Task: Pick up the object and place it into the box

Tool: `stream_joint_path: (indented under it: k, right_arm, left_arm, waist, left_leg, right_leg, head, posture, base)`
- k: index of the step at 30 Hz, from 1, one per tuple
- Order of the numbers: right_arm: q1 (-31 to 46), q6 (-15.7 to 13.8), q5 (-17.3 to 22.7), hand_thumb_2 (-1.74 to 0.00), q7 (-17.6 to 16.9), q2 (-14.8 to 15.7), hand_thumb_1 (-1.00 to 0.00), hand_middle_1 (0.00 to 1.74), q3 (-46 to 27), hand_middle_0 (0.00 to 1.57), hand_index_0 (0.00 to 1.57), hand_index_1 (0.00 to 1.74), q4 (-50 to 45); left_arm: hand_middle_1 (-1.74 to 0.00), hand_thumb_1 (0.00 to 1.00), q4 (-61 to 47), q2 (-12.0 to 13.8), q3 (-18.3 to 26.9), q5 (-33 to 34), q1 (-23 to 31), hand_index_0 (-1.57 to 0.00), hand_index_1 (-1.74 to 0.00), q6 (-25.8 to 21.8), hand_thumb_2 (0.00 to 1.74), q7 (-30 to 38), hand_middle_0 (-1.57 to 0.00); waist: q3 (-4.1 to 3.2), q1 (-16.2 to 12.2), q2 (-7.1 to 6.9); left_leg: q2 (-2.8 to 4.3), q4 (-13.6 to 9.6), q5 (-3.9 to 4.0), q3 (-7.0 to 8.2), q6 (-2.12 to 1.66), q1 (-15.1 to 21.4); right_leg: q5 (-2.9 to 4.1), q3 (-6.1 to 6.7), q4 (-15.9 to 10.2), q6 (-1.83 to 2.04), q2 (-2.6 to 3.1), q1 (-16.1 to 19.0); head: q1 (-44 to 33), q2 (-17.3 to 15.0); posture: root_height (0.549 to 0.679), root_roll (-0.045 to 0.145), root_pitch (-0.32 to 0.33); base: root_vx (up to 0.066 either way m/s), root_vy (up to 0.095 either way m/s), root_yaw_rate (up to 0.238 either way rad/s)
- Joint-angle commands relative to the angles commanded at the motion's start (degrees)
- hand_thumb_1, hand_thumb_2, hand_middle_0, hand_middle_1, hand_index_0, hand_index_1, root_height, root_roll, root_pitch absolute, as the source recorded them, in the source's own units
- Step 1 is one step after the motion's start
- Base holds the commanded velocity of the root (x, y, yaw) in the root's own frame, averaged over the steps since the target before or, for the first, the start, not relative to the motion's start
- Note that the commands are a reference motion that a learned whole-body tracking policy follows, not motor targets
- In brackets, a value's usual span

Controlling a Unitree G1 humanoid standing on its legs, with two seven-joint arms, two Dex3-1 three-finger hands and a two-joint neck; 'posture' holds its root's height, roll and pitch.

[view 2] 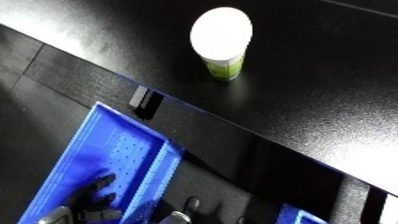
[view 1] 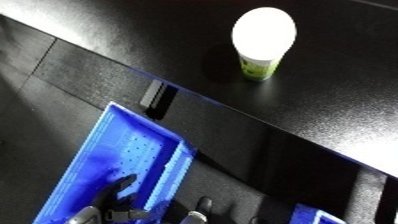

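A cup [view 1: 262, 37] with a white lid and a green label stands on the black table [view 1: 338, 100] at the upper right, untouched. The blue bin [view 1: 133, 150] sits below the table's edge at the lower left. My left hand [view 1: 117, 197] shows at the bottom edge over the bin's near end, its black fingers loosely extended and holding nothing. It is far from the cup. My right hand's fingertips show at the bottom edge in both views.
The table's front edge [view 1: 222, 107] runs diagonally from the upper left to the lower right. A corner of a second blue object [view 1: 320, 216] shows at the bottom right. A dark floor lies left of the bin.
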Motion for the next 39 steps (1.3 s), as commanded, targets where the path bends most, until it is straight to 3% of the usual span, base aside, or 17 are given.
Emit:
stream_joint_path:
  k: [7, 8, 9, 10, 11, 12, 13, 15, 16, 20, 23, 27, 28, 33, 36, 37, 39]
  right_arm:
    - [1.38, -0.41, 1.03, 0.00, -0.59, -0.82, 0.00, 0.00, -0.38, 0.00, 0.00, 0.00, -1.11]
    - [1.71, -0.64, 1.55, 0.00, -0.75, -1.06, 0.00, 0.00, -0.47, 0.00, 0.00, 0.00, -1.21]
    - [1.71, -0.64, 1.55, 0.00, -0.75, -1.06, 0.00, 0.00, -0.47, 0.00, 0.00, 0.00, -1.21]
    - [2.01, -0.89, 2.25, 0.00, -0.94, -1.31, 0.00, 0.00, -0.42, 0.00, 0.00, 0.00, -1.24]
    - [2.01, -0.89, 2.25, 0.00, -0.94, -1.31, 0.00, 0.00, -0.42, 0.00, 0.00, 0.00, -1.24]
    - [2.23, -1.11, 3.21, 0.00, -1.15, -1.64, 0.00, 0.00, -0.19, 0.00, 0.00, 0.00, -1.27]
    - [2.23, -1.11, 3.21, 0.00, -1.15, -1.64, 0.00, 0.00, -0.19, 0.00, 0.00, 0.00, -1.27]
    - [2.58, -1.14, 5.07, 0.00, -1.56, -2.24, 0.00, 0.00, 0.23, 0.00, 0.00, 0.00, -1.43]
    - [2.58, -1.14, 5.07, 0.00, -1.56, -2.24, 0.00, 0.00, 0.23, 0.00, 0.00, 0.00, -1.43]
    - [2.76, -0.73, 7.62, 0.00, -2.26, -2.95, 0.00, 0.00, 1.03, 0.00, 0.00, 0.00, -1.51]
    - [2.62, -0.68, 8.92, 0.00, -2.42, -3.09, 0.00, 0.00, 1.44, 0.00, 0.00, 0.00, -0.93]
    - [2.82, -1.03, 9.99, 0.00, -2.17, -2.93, 0.00, 0.00, 1.43, 0.00, 0.00, 0.00, -0.32]
    - [3.16, -1.38, 10.14, 0.00, -1.72, -2.61, 0.00, 0.00, 1.09, 0.00, 0.00, 0.00, 0.26]
    - [3.79, -2.44, 9.25, 0.00, -0.43, -0.78, 0.00, 0.00, 0.06, 0.00, 0.00, 0.00, 2.11]
    - [4.12, -3.03, 8.80, 0.00, 0.20, 0.41, 0.00, 0.00, -0.57, 0.00, 0.00, 0.00, 2.86]
    - [4.12, -3.03, 8.80, 0.00, 0.20, 0.41, 0.00, 0.00, -0.57, 0.00, 0.00, 0.00, 2.86]
    - [4.63, -3.00, 8.04, 0.00, 0.61, 1.15, 0.00, 0.00, -1.08, 0.00, 0.00, 0.00, 2.74]
  left_arm:
    - [0.00, 0.00, -14.71, 3.07, -4.55, 0.75, -0.77, 0.00, 0.00, 2.67, 0.00, -7.77, 0.00]
    - [0.00, 0.00, -21.74, 5.33, -6.61, -0.02, -1.23, 0.00, 0.00, 5.50, 0.00, -9.86, 0.00]
    - [0.00, 0.00, -21.74, 5.33, -6.61, -0.02, -1.23, 0.00, 0.00, 5.50, 0.00, -9.86, 0.00]
    - [0.00, 0.00, -30.27, 8.41, -8.84, -1.52, -1.95, 0.00, 0.00, 9.83, 0.00, -12.40, 0.00]
    - [0.00, 0.00, -30.27, 8.41, -8.84, -1.52, -1.95, 0.00, 0.00, 9.83, 0.00, -12.40, 0.00]
    - [0.00, 0.00, -38.26, 11.44, -10.78, -3.81, -3.19, 0.00, 0.00, 14.23, 0.00, -15.37, 0.00]
    - [0.00, 0.00, -38.26, 11.44, -10.78, -3.81, -3.19, 0.00, 0.00, 14.23, 0.00, -15.37, 0.00]
    - [0.00, 0.00, -51.01, 15.93, -12.86, -8.80, -5.13, 0.00, 0.00, 21.07, 0.00, -20.76, 0.00]
    - [0.00, 0.00, -51.01, 15.93, -12.86, -8.80, -5.13, 0.00, 0.00, 21.07, 0.00, -20.76, 0.00]
    - [0.00, 0.00, -67.43, 21.14, -14.57, -15.74, -7.81, 0.00, 0.00, 27.67, 0.00, -26.15, 0.00]
    - [0.00, 0.00, -73.34, 22.58, -15.15, -20.51, -10.15, 0.00, 0.00, 28.49, 0.00, -26.68, 0.00]
    - [0.00, 0.00, -77.78, 21.97, -13.68, -28.70, -10.96, 0.00, 0.00, 27.62, 0.00, -23.07, 0.00]
    - [0.00, 0.00, -79.70, 20.41, -11.65, -35.62, -10.91, 0.00, 0.00, 25.87, 0.00, -19.17, 0.00]
    - [0.00, 0.00, -81.49, 13.50, -4.61, -47.81, -10.34, 0.00, 0.00, 18.61, 0.00, -9.21, 0.00]
    - [0.00, 0.00, -80.93, 9.01, 0.76, -47.57, -9.56, 0.00, 0.00, 13.63, 0.00, -3.10, 0.00]
    - [0.00, 0.00, -80.93, 9.01, 0.76, -47.57, -9.56, 0.00, 0.00, 13.63, 0.00, -3.10, 0.00]
    - [0.00, 0.00, -80.31, 7.44, 5.69, -38.00, -8.78, 0.00, 0.00, 7.77, 0.00, 2.52, 0.00]
  waist:
    - [0.83, 0.82, 0.41]
    - [1.04, 1.11, 0.61]
    - [1.04, 1.11, 0.61]
    - [1.23, 1.45, 0.84]
    - [1.23, 1.45, 0.84]
    - [1.41, 1.77, 1.06]
    - [1.41, 1.77, 1.06]
    - [1.65, 2.30, 1.36]
    - [1.65, 2.30, 1.36]
    - [1.85, 2.87, 1.65]
    - [1.75, 3.07, 1.73]
    - [1.55, 3.27, 1.61]
    - [1.35, 3.45, 1.38]
    - [0.94, 4.46, 0.37]
    - [0.77, 5.11, -0.15]
    - [0.77, 5.11, -0.15]
    - [0.81, 5.20, -0.49]
  left_leg:
    - [-0.05, -0.24, -0.38, -0.49, 0.26, 0.25]
    - [-0.13, -0.37, -0.45, -0.69, 0.29, 0.27]
    - [-0.13, -0.37, -0.45, -0.69, 0.29, 0.27]
    - [-0.31, -0.52, -0.49, -0.94, 0.28, 0.25]
    - [-0.31, -0.52, -0.49, -0.94, 0.28, 0.25]
    - [-0.57, -0.57, -0.54, -1.18, 0.26, 0.13]
    - [-0.57, -0.57, -0.54, -1.18, 0.26, 0.13]
    - [-1.02, -0.59, -0.69, -1.54, 0.27, -0.02]
    - [-1.02, -0.59, -0.69, -1.54, 0.27, -0.02]
    - [-1.66, -0.28, -0.98, -2.02, 0.27, -0.22]
    - [-1.95, -0.17, -1.08, -2.27, 0.16, -0.26]
    - [-2.18, -0.34, -1.10, -2.47, 0.02, -0.23]
    - [-2.29, -0.60, -1.11, -2.62, -0.02, -0.11]
    - [-2.53, -0.81, -1.31, -3.00, -0.08, -0.05]
    - [-2.57, -1.14, -1.20, -3.26, -0.25, 0.10]
    - [-2.57, -1.14, -1.20, -3.26, -0.25, 0.10]
    - [-2.53, -1.59, -0.97, -3.40, -0.36, 0.30]
  right_leg:
    - [0.25, -0.57, -0.12, 0.74, -0.54, 0.43]
    - [0.44, -0.76, -0.29, 0.98, -0.72, 0.56]
    - [0.44, -0.76, -0.29, 0.98, -0.72, 0.56]
    - [0.72, -0.99, -0.56, 1.26, -0.93, 0.70]
    - [0.72, -0.99, -0.56, 1.26, -0.93, 0.70]
    - [1.02, -1.27, -0.78, 1.53, -1.22, 0.80]
    - [1.02, -1.27, -0.78, 1.53, -1.22, 0.80]
    - [1.43, -1.77, -1.08, 1.89, -1.76, 1.04]
    - [1.43, -1.77, -1.08, 1.89, -1.76, 1.04]
    - [1.82, -2.38, -1.14, 2.06, -2.37, 1.35]
    - [1.93, -2.59, -1.14, 2.02, -2.56, 1.47]
    - [1.94, -2.62, -1.29, 1.93, -2.53, 1.51]
    - [1.90, -2.59, -1.38, 1.85, -2.49, 1.49]
    - [1.55, -2.68, -0.99, 1.51, -2.50, 1.17]
    - [1.34, -2.84, -0.74, 1.29, -2.39, 1.04]
    - [1.34, -2.84, -0.74, 1.29, -2.39, 1.04]
    - [1.16, -2.90, -0.45, 1.12, -2.30, 0.90]
  head:
    - [2.43, 1.41]
    - [3.54, 1.94]
    - [3.54, 1.94]
    - [5.52, 2.72]
    - [5.52, 2.72]
    - [7.48, 3.30]
    - [7.48, 3.30]
    - [10.62, 3.81]
    - [10.62, 3.81]
    - [14.20, 4.32]
    - [15.92, 5.33]
    - [16.91, 6.44]
    - [17.56, 6.88]
    - [19.78, 7.14]
    - [20.92, 7.62]
    - [20.92, 7.62]
    - [21.94, 8.64]
  posture:
    - [0.633, 0.037, -0.068]
    - [0.634, 0.035, -0.067]
    - [0.634, 0.035, -0.067]
    - [0.634, 0.034, -0.066]
    - [0.634, 0.034, -0.066]
    - [0.635, 0.033, -0.065]
    - [0.635, 0.033, -0.065]
    - [0.636, 0.033, -0.065]
    - [0.636, 0.033, -0.065]
    - [0.637, 0.034, -0.068]
    - [0.638, 0.035, -0.068]
    - [0.638, 0.035, -0.066]
    - [0.638, 0.035, -0.064]
    - [0.637, 0.035, -0.063]
    - [0.636, 0.034, -0.062]
    - [0.636, 0.034, -0.062]
    - [0.636, 0.033, -0.062]
  base:
    - [-0.001, 0.011, 0.028]
    - [-0.013, -0.004, 0.076]
    - [-0.013, -0.004, 0.076]
    - [-0.017, -0.014, 0.116]
    - [-0.017, -0.014, 0.116]
    - [-0.017, -0.021, 0.128]
    - [-0.017, -0.021, 0.128]
    - [-0.009, -0.027, 0.141]
    - [-0.003, -0.029, 0.139]
    - [0.006, -0.025, 0.111]
    - [0.018, -0.022, 0.093]
    - [0.017, -0.017, 0.046]
    - [0.017, -0.019, 0.021]
    - [0.021, -0.033, 0.015]
    - [0.028, -0.037, -0.015]
    - [0.028, -0.032, -0.028]
    - [0.022, -0.019, -0.031]
